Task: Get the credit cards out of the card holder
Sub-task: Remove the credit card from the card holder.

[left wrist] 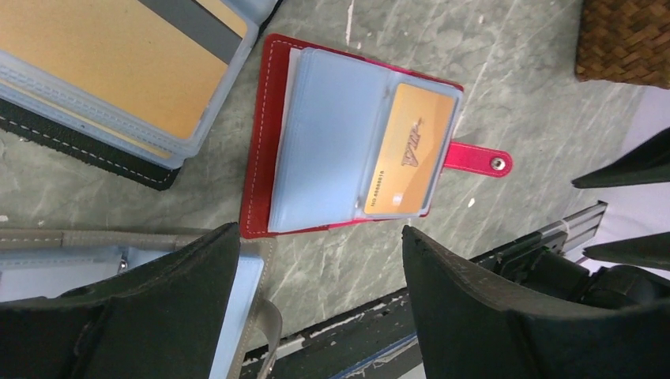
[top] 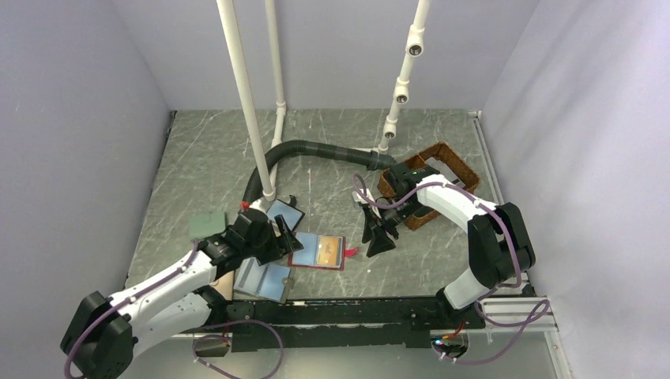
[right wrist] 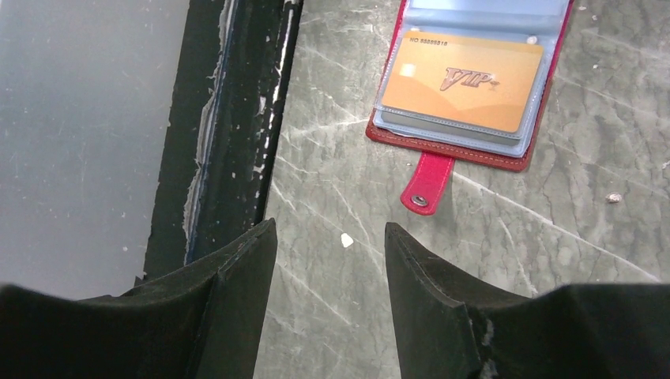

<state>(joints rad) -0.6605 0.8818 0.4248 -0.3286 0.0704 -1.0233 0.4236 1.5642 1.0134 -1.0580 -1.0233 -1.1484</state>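
Note:
The red card holder [top: 318, 251] lies open on the grey marble-look table between my two grippers, its red pull tab [top: 350, 252] pointing right. Its blue-grey sleeves hold one tan "VIP" credit card [left wrist: 411, 150]; no dark cards show. My left gripper [top: 280, 237] is open and empty just left of the holder [left wrist: 265, 142], fingertips [left wrist: 229, 237] above its near edge. My right gripper [top: 375, 237] is open and empty just right of the tab [right wrist: 427, 183]. The holder's red edge [right wrist: 442, 148] and card [right wrist: 466, 79] lie ahead of it.
A black-rimmed case [top: 284, 213] with a blue-and-tan face lies behind the left gripper. A grey-blue folding wallet [top: 265, 278] lies below it. A wicker basket [top: 442, 158], a black hose [top: 316, 150] and white pipes [top: 245, 95] stand behind. The black front rail [top: 355, 312] is near.

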